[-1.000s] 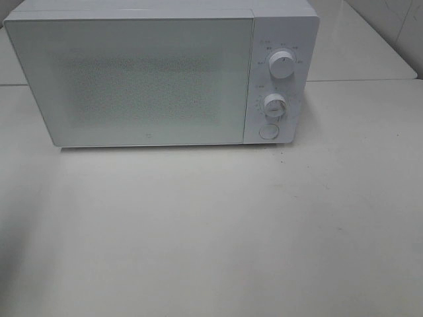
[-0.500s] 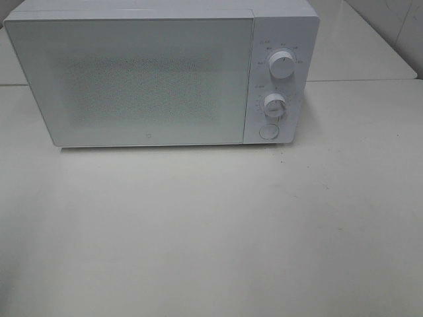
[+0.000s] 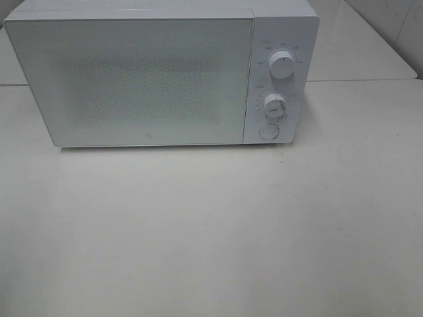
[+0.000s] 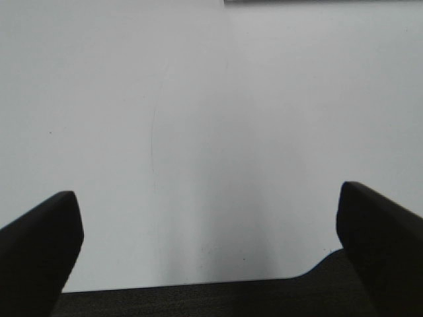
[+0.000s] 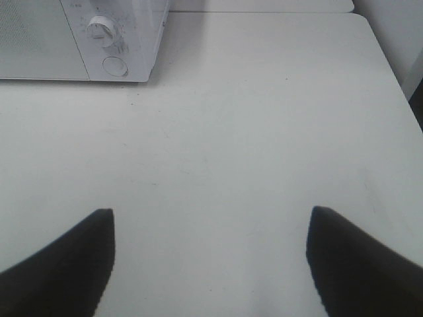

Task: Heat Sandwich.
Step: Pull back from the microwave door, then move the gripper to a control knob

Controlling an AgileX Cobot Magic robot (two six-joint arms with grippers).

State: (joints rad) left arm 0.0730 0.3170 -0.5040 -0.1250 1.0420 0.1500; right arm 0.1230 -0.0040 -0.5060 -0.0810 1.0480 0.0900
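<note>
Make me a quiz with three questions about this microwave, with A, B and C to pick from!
1. Seen from the high camera, where is the microwave's control panel next to its door?
A. Left of it
B. Right of it
C. Under it

2. How many turning knobs sit above the round button?
A. One
B. Four
C. Two

3. How is the door?
A. Shut
B. Wide open
C. Taken off

Answers:
1 B, the panel stands to the right of the door.
2 C, an upper knob and a lower knob show.
3 A, the door lies flush with the front.
</note>
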